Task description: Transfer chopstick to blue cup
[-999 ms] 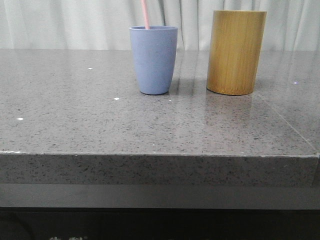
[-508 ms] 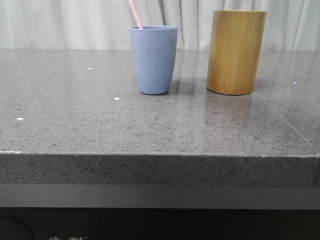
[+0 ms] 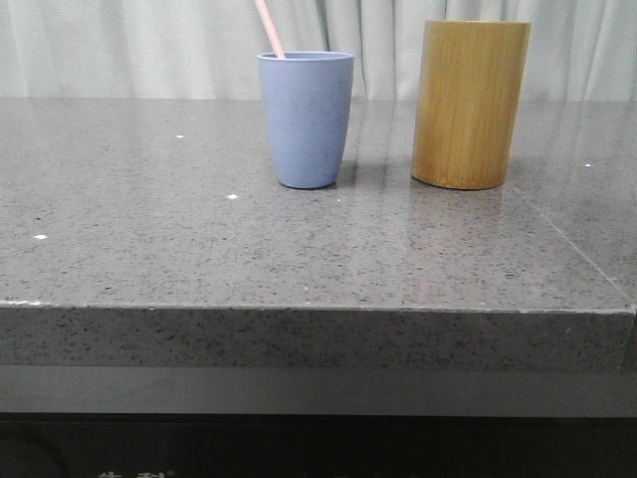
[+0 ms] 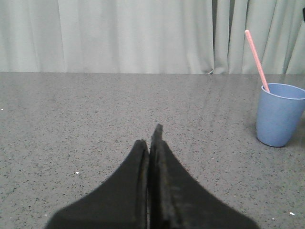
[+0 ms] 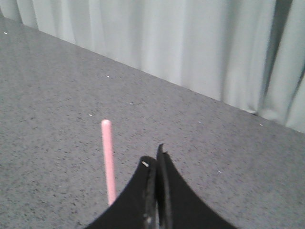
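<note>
The blue cup [image 3: 306,119] stands upright on the grey stone table [image 3: 199,249], with one pink chopstick [image 3: 269,28] in it leaning left against the rim. Neither gripper appears in the front view. In the left wrist view my left gripper [image 4: 151,138] is shut with nothing in it, low over the table, well apart from the blue cup [image 4: 279,114] and its chopstick [image 4: 256,59]. My right gripper [image 5: 155,160] is also shut and holds nothing. The chopstick's top end [image 5: 108,160] rises just beside its fingers, not between them.
A taller tan bamboo holder [image 3: 469,105] stands to the right of the blue cup. A pale curtain [image 3: 149,45] hangs behind the table. The table's front edge [image 3: 299,307] runs across the lower front view.
The chopstick in the blue cup tipped from nearly upright to leaning left a second ago. It has stayed still for the last half second.
</note>
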Tool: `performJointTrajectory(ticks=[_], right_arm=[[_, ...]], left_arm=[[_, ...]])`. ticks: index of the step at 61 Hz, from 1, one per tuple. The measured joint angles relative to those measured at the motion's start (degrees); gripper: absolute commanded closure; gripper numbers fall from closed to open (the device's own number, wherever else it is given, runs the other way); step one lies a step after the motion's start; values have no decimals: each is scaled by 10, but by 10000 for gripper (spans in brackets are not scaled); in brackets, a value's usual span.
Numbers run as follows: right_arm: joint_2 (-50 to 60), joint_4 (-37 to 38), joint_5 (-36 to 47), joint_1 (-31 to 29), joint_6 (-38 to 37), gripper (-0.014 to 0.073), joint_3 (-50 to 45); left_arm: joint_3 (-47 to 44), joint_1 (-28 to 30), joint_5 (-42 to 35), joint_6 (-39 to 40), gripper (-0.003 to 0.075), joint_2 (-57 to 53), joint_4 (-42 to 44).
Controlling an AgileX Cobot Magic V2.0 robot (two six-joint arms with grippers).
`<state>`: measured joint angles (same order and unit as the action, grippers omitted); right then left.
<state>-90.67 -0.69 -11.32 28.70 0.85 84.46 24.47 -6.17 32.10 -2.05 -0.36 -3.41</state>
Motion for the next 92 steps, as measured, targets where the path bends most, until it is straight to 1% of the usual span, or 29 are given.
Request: performJointTrajectory(ticks=[10,21,25,30,40,48,57,66,80,85,92], right_arm=[[41,1,-79,-66,0,644,0],[106,1,-188,-168,0,644,-10],[138,2,-204,-192,0,644,-30],[184,3,-208,-217,0,644,-77],[271,3,-185,-226,0,644,-197],[351,3,-138,-226,0,644,-294],[457,3,-76,-226,0,644,-413],[581,3,-46,-226,0,644,-505],[760,3,-44,-226,0,644,-593],[813,3,-51,-226,0,644,-608],[860,3,-64,-226,0,644,-616]], left_arm=[[0,0,0,0,739,0,0],[0,0,0,0,739,0,0],[0,0,0,0,739,0,0],[0,0,0,0,739,0,0],[0,0,0,0,739,0,0],[0,0,0,0,739,0,0],[0,0,0,0,739,0,0],[0,0,0,0,739,0,0],[0,0,0,0,739,0,0],[0,0,0,0,739,0,0],[0,0,0,0,739,0,0]])
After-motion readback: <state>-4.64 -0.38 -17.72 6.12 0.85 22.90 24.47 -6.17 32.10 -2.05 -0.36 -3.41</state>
